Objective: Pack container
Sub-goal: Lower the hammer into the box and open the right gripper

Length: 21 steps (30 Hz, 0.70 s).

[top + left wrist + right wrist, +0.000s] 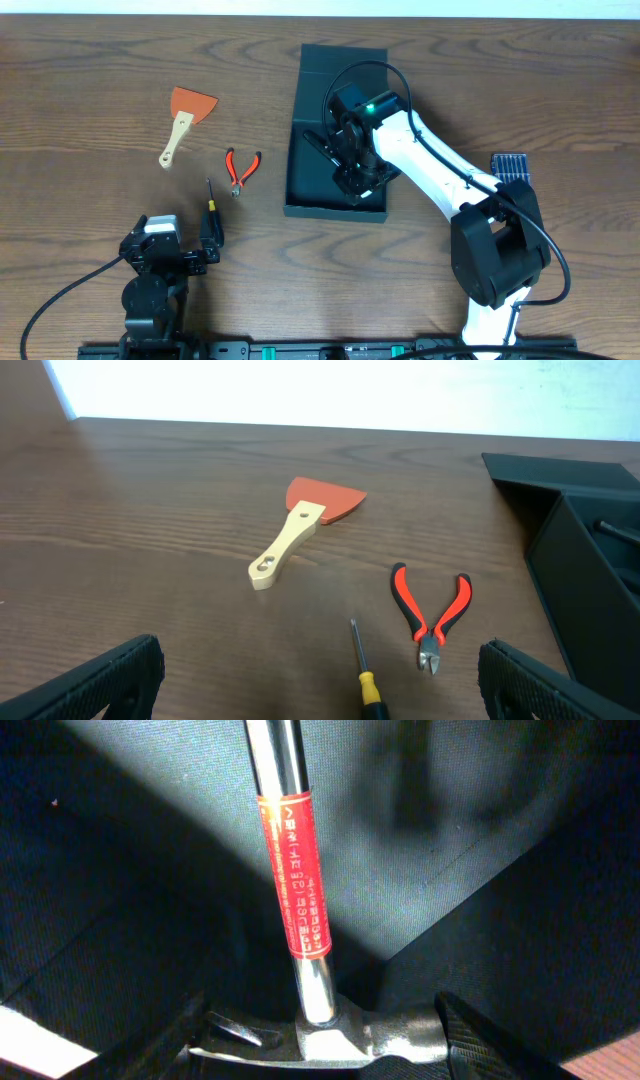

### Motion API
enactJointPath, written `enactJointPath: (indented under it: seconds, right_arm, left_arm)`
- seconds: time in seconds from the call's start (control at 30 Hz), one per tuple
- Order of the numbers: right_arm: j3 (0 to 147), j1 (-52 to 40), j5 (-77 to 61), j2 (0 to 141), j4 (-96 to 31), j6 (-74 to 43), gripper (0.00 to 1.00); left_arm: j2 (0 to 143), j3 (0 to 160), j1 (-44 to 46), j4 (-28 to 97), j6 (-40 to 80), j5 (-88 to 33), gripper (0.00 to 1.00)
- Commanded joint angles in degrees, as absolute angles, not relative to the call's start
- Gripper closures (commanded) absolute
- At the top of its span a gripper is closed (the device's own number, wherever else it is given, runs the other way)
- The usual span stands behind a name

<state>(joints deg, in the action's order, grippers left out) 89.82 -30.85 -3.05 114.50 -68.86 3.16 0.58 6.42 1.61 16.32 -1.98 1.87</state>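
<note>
**Packing step: hammer going into the box**

The container [330,211] lies open at table centre. I have the right gripper [360,172] down inside it, jaws either side of the hammer [290,880] head; whether they clamp it I cannot tell. The left gripper [322,685] stands wide apart, empty. Next, I judge: free the hammer, lift clear, then collect scraper [185,118], pliers [241,168], screwdriver [212,205].

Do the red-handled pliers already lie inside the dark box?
No, the pliers lie on the table, outside the box on its left, near the screwdriver.
</note>
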Motion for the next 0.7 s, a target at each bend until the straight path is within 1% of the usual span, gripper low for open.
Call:
enactJointPath:
  seconds: [0.0, 0.47, 0.67]
  right_arm:
    - [89.76, -31.44, -3.75, 115.02, -68.51, 2.59, 0.43]
    - [89.12, -31.59, -4.89, 115.04, -67.96, 2.28, 0.43]
    - [89.12, -31.59, -4.99, 115.09, -67.94, 2.28, 0.43]
  left_arm:
    - [0.23, 5.78, 1.37, 17.54, -2.76, 1.91, 0.01]
    - [0.23, 5.78, 1.37, 17.54, -2.76, 1.91, 0.00]
    - [0.23, 5.78, 1.37, 17.54, -2.76, 1.91, 0.02]
